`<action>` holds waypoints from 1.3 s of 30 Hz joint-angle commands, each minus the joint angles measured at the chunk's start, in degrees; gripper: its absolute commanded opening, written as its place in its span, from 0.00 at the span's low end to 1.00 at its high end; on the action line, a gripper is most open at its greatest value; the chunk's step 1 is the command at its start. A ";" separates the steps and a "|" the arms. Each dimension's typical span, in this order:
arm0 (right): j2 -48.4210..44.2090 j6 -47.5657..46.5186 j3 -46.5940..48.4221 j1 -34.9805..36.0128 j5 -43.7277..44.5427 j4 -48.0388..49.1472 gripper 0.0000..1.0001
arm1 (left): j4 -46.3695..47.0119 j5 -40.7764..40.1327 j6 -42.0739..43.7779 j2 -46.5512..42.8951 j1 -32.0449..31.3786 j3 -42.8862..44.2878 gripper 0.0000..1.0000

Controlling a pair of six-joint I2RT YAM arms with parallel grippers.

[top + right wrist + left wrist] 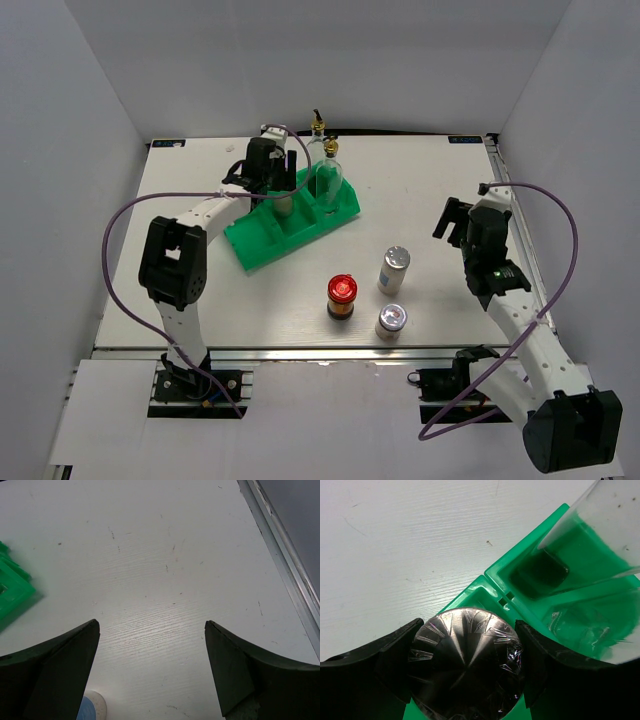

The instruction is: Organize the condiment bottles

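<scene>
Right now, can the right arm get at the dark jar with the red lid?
Probably yes: the right gripper is open and empty, the dark red-lidded jar stands free. Two silver-lidded shaker jars stand between them, so coming from above looks safest.

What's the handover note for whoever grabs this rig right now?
Left gripper: fingers shut on a silver-lidded shaker jar at the green tray, beside the cruets already in it; whether it's seated is unclear.
Right gripper: open, empty, above the table.
Outside the tray: red-lidded jar, far shaker jar and near shaker jar in front.
Left to do: release this jar, then load those three.
</scene>
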 commanded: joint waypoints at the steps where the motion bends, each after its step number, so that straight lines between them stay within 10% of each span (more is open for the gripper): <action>1: -1.65 -1.76 -1.04 -0.26 -2.57 4.64 0.89 | 1.80 -2.28 0.30 -2.07 0.14 1.33 0.74; 5: -3.67 -2.03 -1.39 -0.26 -5.82 4.64 0.89 | 1.71 -2.46 0.13 -2.42 0.14 1.59 0.98; 14: -1.57 -2.47 2.48 3.16 -30.17 -0.71 0.90 | 0.48 -1.67 0.48 -5.32 0.14 2.21 0.98; 23: 0.36 -3.52 4.23 17.31 -19.64 -8.01 0.89 | 2.60 3.08 -0.49 -16.65 0.14 -1.75 0.98; 39: 8.54 -2.03 7.14 25.23 -3.73 -17.16 0.82 | 6.11 -12.92 -8.66 -42.75 0.14 -28.10 0.98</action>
